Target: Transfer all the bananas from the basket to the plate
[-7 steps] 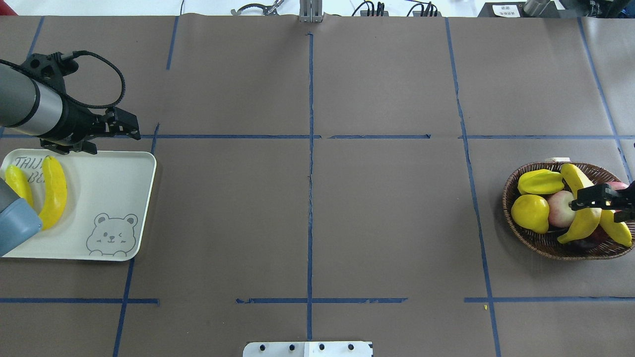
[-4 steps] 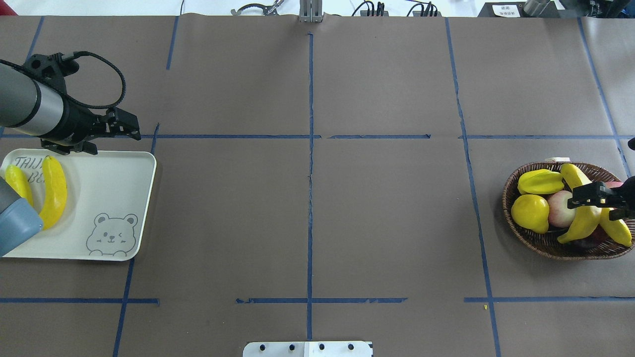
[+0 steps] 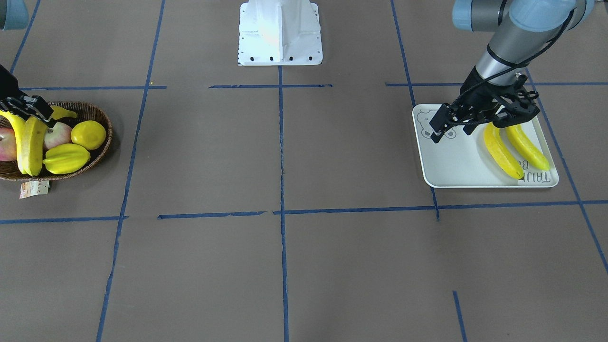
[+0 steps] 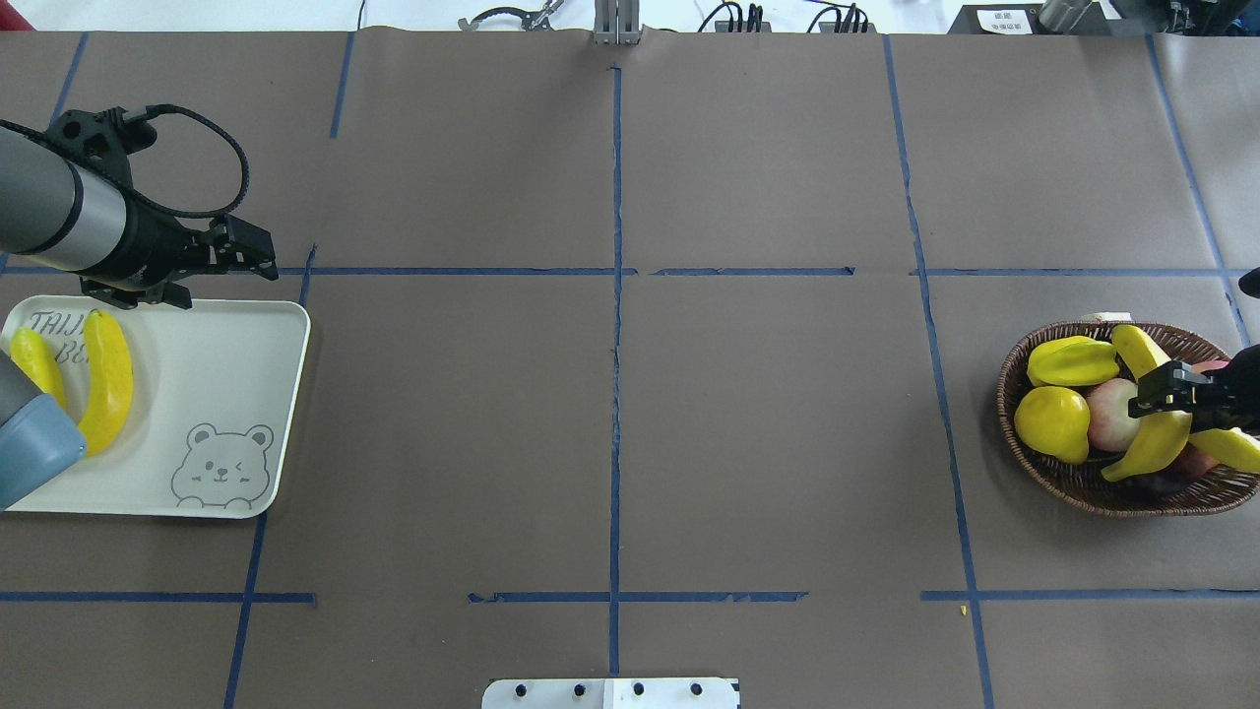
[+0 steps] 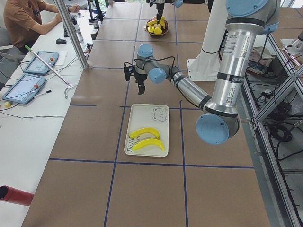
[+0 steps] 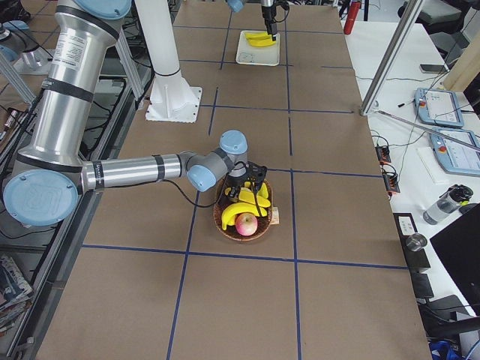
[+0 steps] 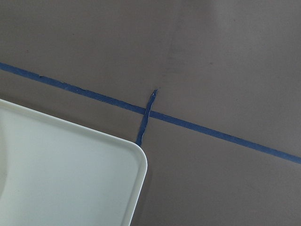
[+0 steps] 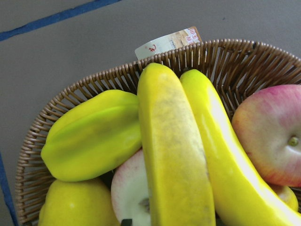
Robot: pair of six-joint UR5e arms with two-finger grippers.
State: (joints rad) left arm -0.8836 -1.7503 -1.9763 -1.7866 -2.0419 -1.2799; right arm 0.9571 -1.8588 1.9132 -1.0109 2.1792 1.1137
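Note:
Two bananas (image 4: 106, 379) (image 4: 37, 366) lie on the white bear plate (image 4: 197, 394) at the left, at the right in the front view (image 3: 501, 152). My left gripper (image 4: 248, 251) hangs open and empty over the table just past the plate's far edge. The wicker basket (image 4: 1063, 478) at the right holds two more bananas. My right gripper (image 4: 1166, 389) is closing on the speckled banana (image 4: 1147, 443), which fills the right wrist view (image 8: 174, 155). The other banana (image 4: 1230, 448) lies beside it (image 8: 221, 155).
The basket also holds a ridged starfruit (image 4: 1073, 362), a lemon (image 4: 1051, 423) and a red-yellow apple (image 4: 1112, 414). A paper tag (image 3: 33, 189) lies by the basket. Blue tape lines cross the brown table. My white base (image 3: 280, 33) stands at the near middle edge.
My right gripper has come down slightly and begun to close. The second banana in the basket has tipped flatter. My left arm has barely moved.

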